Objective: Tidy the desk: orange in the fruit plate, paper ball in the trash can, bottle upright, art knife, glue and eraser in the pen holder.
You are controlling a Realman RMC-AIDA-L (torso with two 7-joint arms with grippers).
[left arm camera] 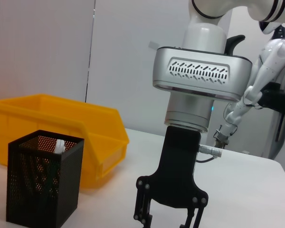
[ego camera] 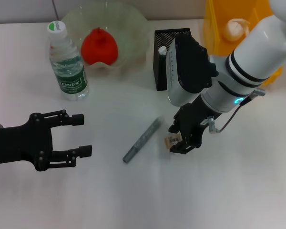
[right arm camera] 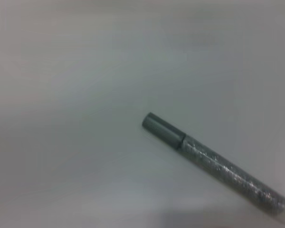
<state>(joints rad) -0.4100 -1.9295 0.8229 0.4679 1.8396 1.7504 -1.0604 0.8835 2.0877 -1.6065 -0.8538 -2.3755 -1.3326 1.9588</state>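
Hard to make out under the right gripper (ego camera: 181, 141): a small pale eraser (ego camera: 172, 140) on the tabletop (ego camera: 219, 191), partly hidden by the black fingers (ego camera: 187, 145) that reach down around it; whether clenched on it or merely set about it cannot be told. In the left wrist view, only the upper half of that gripper (left arm camera: 168, 216), fingertips cut off by the frame. Cut off too at the far right corner: a yellow bin (ego camera: 229, 24) holding a pale crumpled paper ball (ego camera: 236, 28), largely covered by the white right arm. Just beside the bin, along the far edge, a black mesh pen holder (ego camera: 163, 59) with a white-capped glue stick (ego camera: 162, 50) poking out; rest of its contents not visible. Left of the holder, a clear scalloped fruit plate (ego camera: 133, 38) carrying a red-orange fruit (ego camera: 99, 46). Beside the plate toward the far left corner, a water bottle (ego camera: 66, 62) standing upright, green label, white cap. Near the middle of the tabletop, just left of the eraser and apart from it, a grey knife (ego camera: 142, 141) lying flat on a slant; in the right wrist view the same knife (right arm camera: 213, 161) blurred, one end cut off. By the left edge, left gripper (ego camera: 85, 135) hovering, fingers (ego camera: 76, 119) spread apart and holding nothing.
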